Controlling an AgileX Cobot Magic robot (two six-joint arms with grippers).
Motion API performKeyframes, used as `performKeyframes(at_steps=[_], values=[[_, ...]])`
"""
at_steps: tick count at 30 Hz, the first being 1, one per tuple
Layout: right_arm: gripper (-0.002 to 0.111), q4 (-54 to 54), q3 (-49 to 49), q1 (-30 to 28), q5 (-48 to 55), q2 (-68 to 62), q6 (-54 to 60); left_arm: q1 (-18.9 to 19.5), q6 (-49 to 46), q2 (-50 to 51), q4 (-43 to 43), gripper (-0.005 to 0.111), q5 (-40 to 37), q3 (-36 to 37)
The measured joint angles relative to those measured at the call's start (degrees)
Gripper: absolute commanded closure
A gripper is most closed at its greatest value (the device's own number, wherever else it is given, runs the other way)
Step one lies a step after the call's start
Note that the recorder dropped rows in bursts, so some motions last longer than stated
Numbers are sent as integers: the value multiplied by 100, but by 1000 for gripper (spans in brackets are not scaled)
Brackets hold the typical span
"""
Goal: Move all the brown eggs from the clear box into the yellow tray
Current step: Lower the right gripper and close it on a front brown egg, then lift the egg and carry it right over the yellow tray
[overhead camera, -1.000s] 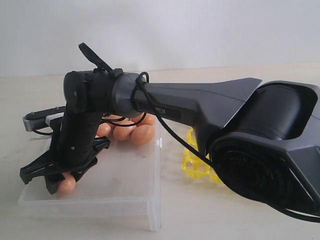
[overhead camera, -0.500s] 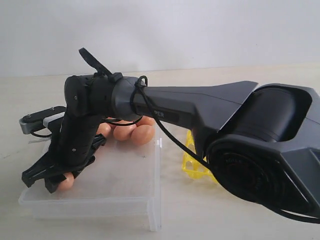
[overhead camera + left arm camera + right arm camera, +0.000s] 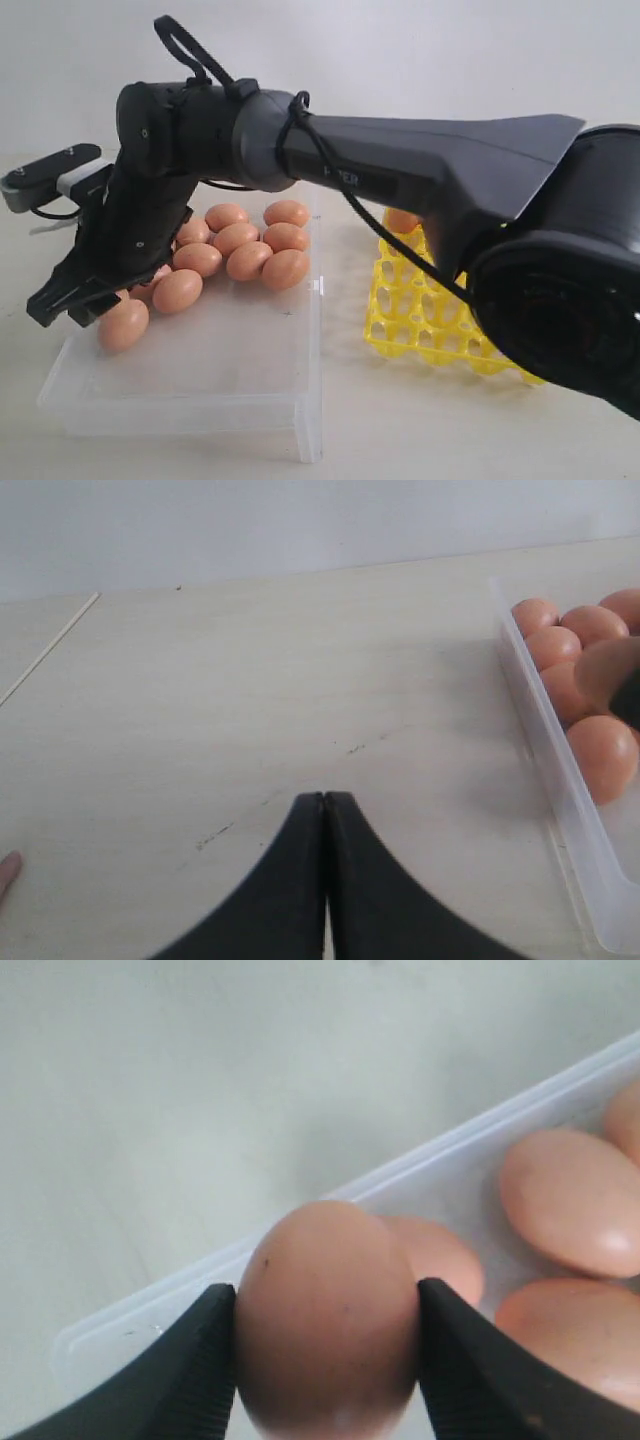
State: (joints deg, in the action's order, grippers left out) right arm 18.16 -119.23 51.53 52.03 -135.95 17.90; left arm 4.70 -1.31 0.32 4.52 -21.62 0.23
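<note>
Brown eggs cluster in clear box; one gripped above its wall; another in yellow tray.

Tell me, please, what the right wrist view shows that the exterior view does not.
Only the right wrist view shows the grip up close: the right end effector closed on a brown egg, with a finger against each side. Only the exterior view shows the yellow tray, with one egg at its far side, and much of the right arm. Both show the clear box with loose brown eggs lying in it.
</note>
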Motion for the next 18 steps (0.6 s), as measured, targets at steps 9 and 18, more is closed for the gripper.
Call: performKeyframes(at_steps=[9, 18], values=[[108, 0, 1228, 0, -1306, 917, 249, 0, 0, 0, 0, 107, 0, 0], [108, -13, 3762, -25, -3664, 2638, 539, 0, 0, 0, 0, 107, 0, 0]])
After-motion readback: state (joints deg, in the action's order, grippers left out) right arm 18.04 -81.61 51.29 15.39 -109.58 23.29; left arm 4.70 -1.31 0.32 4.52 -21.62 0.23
